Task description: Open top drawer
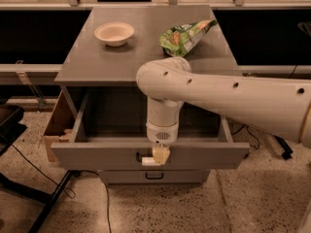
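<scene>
Camera view showed the gripper (pixel 161 155) at the lower centre of the frame, hanging down from the white arm (pixel 233 98). Its jaws were closed on the black handle (pixel 139 156) of the top drawer (pixel 97 157), with a white tag (pixel 148 161) poking out just left of them. That drawer stood well out of the grey cabinet (pixel 121 64), its grey inside showing. On the cabinet top, toward the upper frame, sat a pale bowl (pixel 114 33) and a green snack bag (pixel 187 35).

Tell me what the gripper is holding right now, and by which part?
The gripper holds the top drawer by its black front handle.
</scene>
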`<move>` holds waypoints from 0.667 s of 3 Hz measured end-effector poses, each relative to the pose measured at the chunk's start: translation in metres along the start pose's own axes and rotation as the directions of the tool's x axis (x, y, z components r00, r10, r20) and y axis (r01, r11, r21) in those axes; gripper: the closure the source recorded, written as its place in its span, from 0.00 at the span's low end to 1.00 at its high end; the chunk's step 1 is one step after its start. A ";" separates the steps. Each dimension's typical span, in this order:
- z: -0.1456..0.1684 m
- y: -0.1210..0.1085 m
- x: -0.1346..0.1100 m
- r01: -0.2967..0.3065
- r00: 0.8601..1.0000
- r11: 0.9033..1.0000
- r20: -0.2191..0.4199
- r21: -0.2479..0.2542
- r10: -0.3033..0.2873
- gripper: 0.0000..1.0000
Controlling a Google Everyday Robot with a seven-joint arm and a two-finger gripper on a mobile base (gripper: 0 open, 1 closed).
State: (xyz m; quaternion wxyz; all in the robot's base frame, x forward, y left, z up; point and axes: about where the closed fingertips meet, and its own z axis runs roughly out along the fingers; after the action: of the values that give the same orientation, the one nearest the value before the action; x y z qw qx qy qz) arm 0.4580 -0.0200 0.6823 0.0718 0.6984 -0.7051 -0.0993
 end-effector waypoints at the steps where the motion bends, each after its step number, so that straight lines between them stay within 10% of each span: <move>1: 0.001 0.015 0.001 -0.016 1.000 1.000 -0.005 -0.022 0.016 1.00; 2: 0.002 0.030 0.002 -0.027 0.999 0.998 -0.019 -0.051 0.026 1.00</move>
State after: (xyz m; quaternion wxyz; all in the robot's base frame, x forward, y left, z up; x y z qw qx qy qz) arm 0.4287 -0.0216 0.6876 0.0976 0.6878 -0.7108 -0.1099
